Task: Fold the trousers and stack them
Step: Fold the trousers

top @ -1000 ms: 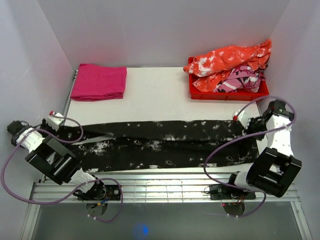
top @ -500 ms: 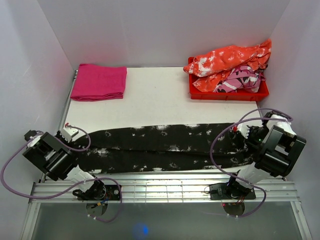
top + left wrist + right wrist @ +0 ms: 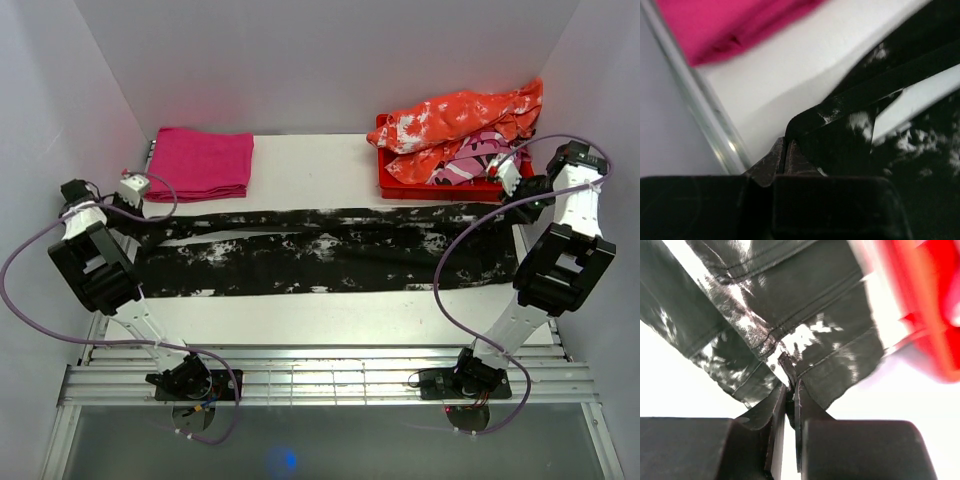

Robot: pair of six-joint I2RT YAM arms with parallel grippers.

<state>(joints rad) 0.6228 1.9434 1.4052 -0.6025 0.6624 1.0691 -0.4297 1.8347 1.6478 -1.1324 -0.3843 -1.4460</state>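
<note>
Pinching the trousers (image 3: 320, 245) stretched across the middle of the worktop (image 3: 320, 175), left pincer (image 3: 785, 150) clamped on fabric at the left edge, right pincer (image 3: 790, 385) clamped on fabric by the right edge, and risking a slip from thin bites or a snag on the red bin (image 3: 450, 190) in the far right corner.

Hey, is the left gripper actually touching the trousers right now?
Touching. The left wrist view shows the left gripper closed on a pinched edge of the trousers.

The cloth (image 3: 725, 25) is blurred and cut by the top edge of the left wrist view. The bin (image 3: 920, 305) is blurred and cropped at right. From above, the left arm (image 3: 92, 268) and right arm (image 3: 562, 268) hide the ends of the trousers (image 3: 320, 250).
</note>
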